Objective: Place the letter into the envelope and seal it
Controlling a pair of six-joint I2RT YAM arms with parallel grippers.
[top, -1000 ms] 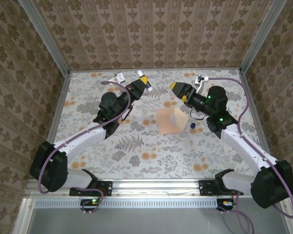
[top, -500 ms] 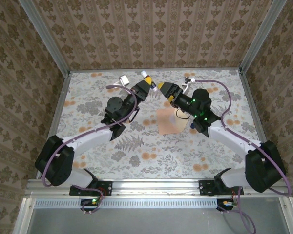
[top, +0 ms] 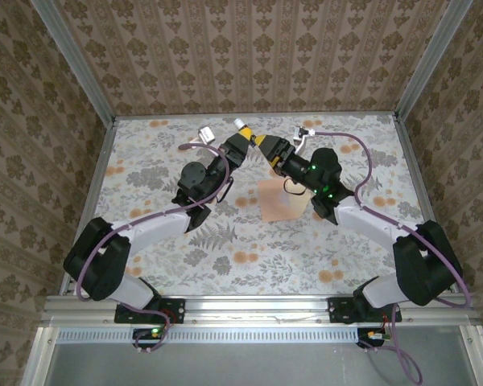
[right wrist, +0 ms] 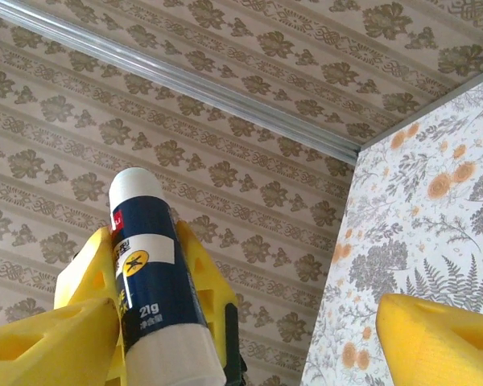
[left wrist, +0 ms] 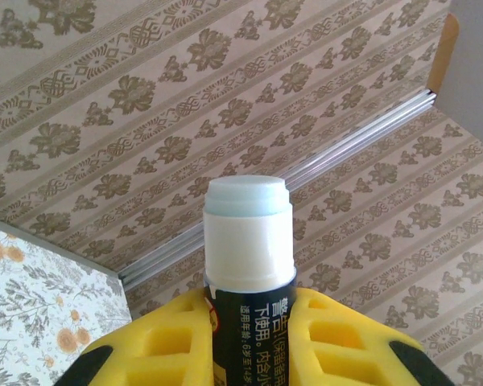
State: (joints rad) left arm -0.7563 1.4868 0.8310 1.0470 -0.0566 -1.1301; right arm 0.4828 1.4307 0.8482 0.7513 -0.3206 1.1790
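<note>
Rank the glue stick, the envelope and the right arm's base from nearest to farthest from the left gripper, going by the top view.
1. glue stick: clamped in the left gripper itself, over the far middle of the table.
2. envelope: flat on the table, toward the arm bases and to the right.
3. right arm's base: at the near edge, right side.

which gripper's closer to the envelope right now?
Right. In the top view the right gripper hangs just beyond the far edge of the envelope; the left gripper, shut on the glue stick, sits further left.
</note>
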